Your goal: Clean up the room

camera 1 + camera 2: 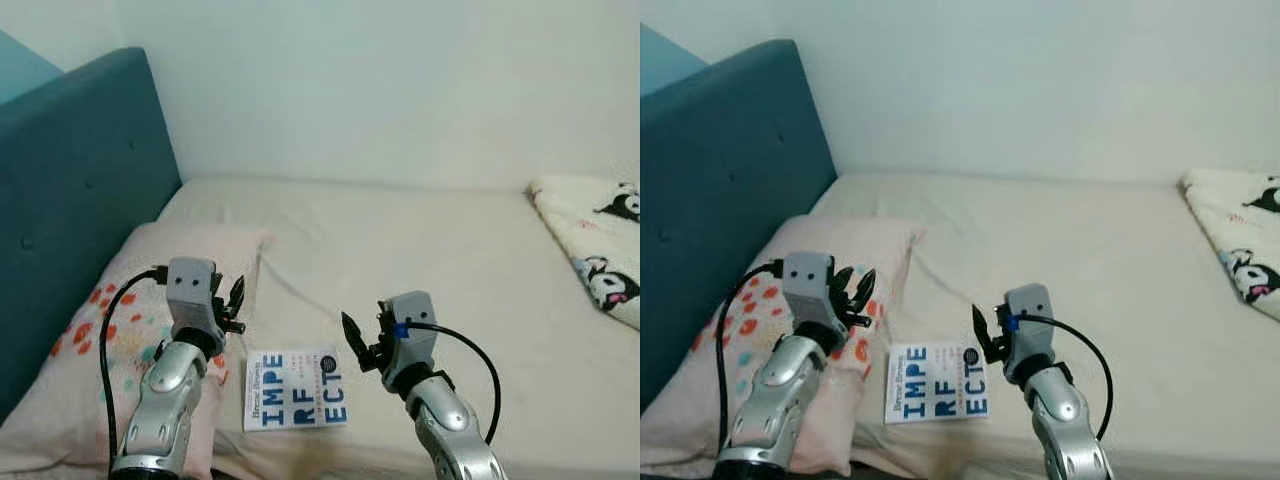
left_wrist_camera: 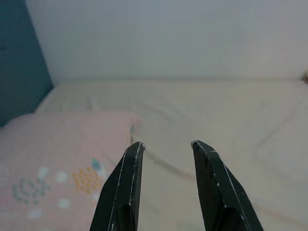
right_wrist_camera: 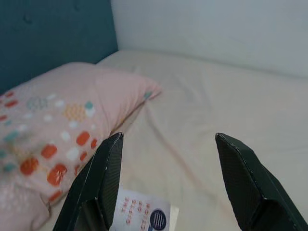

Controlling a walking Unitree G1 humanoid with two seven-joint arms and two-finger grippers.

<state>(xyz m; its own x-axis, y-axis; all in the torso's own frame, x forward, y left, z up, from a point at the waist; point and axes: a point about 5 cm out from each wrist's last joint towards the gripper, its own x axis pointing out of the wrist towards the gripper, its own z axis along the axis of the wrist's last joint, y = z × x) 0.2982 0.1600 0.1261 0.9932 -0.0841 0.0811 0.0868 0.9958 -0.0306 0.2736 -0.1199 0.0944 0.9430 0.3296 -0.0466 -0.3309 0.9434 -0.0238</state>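
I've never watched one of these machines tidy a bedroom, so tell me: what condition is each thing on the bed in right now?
Book: closed, lying flat on the sheet beside the pillow.
Pillow: lying flat against the headboard.
Patterned blanket: folded at the bed's far right.
Left tool: open, empty, raised over the pillow's edge.
Right tool: open, empty, raised above the book.

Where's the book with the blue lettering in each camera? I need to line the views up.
Left eye: book low centre, on the sheet between both arms.
Right eye: same spot, low centre.
Left wrist: not in it.
Right wrist: a corner at the bottom edge, by one finger.
Shared landmark: the pink dotted pillow, beside the book.
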